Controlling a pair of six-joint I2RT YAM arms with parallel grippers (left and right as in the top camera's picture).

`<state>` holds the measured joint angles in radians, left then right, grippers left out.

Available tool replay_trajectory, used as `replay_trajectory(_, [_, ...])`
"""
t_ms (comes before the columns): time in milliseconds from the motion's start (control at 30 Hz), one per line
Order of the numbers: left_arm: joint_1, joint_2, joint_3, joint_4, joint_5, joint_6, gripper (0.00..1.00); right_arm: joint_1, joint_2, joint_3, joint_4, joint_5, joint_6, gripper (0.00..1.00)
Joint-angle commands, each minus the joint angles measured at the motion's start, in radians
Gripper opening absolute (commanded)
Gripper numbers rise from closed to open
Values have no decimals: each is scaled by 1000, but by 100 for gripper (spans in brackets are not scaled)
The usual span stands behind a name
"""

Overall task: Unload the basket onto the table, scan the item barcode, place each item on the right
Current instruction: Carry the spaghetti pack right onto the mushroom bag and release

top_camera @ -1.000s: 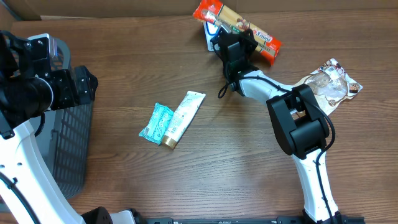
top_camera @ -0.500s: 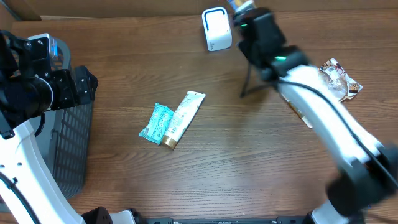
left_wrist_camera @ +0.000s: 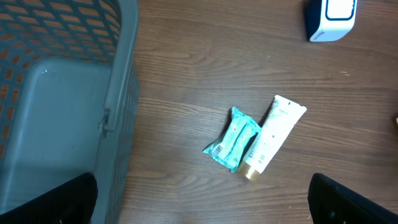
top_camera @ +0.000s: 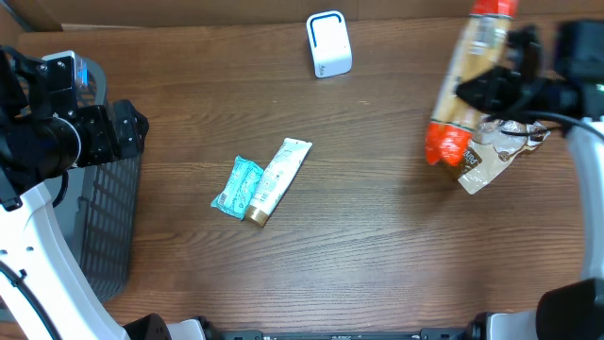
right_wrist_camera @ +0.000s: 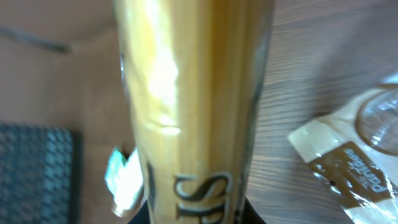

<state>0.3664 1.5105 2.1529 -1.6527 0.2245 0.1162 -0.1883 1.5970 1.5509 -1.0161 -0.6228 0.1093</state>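
Spaghetti pack [top_camera: 469, 80] aloft, white scanner [top_camera: 328, 44] standing

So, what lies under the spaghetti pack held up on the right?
A brown and clear pouch lies on the table below the spaghetti pack. The pack hides part of the pouch.
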Motion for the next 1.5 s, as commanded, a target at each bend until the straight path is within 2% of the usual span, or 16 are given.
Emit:
replay_trajectory(0, [0, 6, 2, 3, 5, 26, 100, -128, -16, -86, 73, -226, 20, 4])
replay_trajectory(133, [0, 6, 2, 4, 5, 26, 100, -230, -16, -278, 275, -234, 48, 4])
replay_trajectory(333, [0, 6, 2, 3, 5, 26, 99, -290, -2, -526, 592, -235, 71, 4])
replay_trajectory(467, [0, 6, 2, 3, 5, 26, 100, -294, 39, -578, 664, -233, 70, 8])
replay_trajectory(567, [0, 6, 2, 3, 5, 26, 99, -294, 77, -578, 641, -228, 70, 9])
replay_trajectory(800, [0, 6, 2, 3, 5, 26, 99, -303, 107, -573, 586, -182, 70, 51])
replay_trajectory(967, [0, 6, 2, 3, 5, 26, 100, -323, 93, -500, 454, -182, 51, 79])
replay_trajectory(1000, [0, 6, 2, 3, 5, 26, 100, -323, 87, -476, 418, -182, 34, 86])
replay_trajectory(1033, [0, 6, 2, 3, 5, 26, 100, -323, 78, -444, 370, -177, 12, 100])
replay_trajectory(1167, [0, 6, 2, 3, 5, 26, 100, -295, 42, -304, 166, -105, -14, 100])
replay_trajectory(1333, [0, 6, 2, 4, 5, 26, 100, -160, 16, -128, -67, -59, -39, 100])
replay_trajectory(1467, [0, 6, 2, 3, 5, 26, 100, 5, 17, -98, -88, -139, -28, 100])
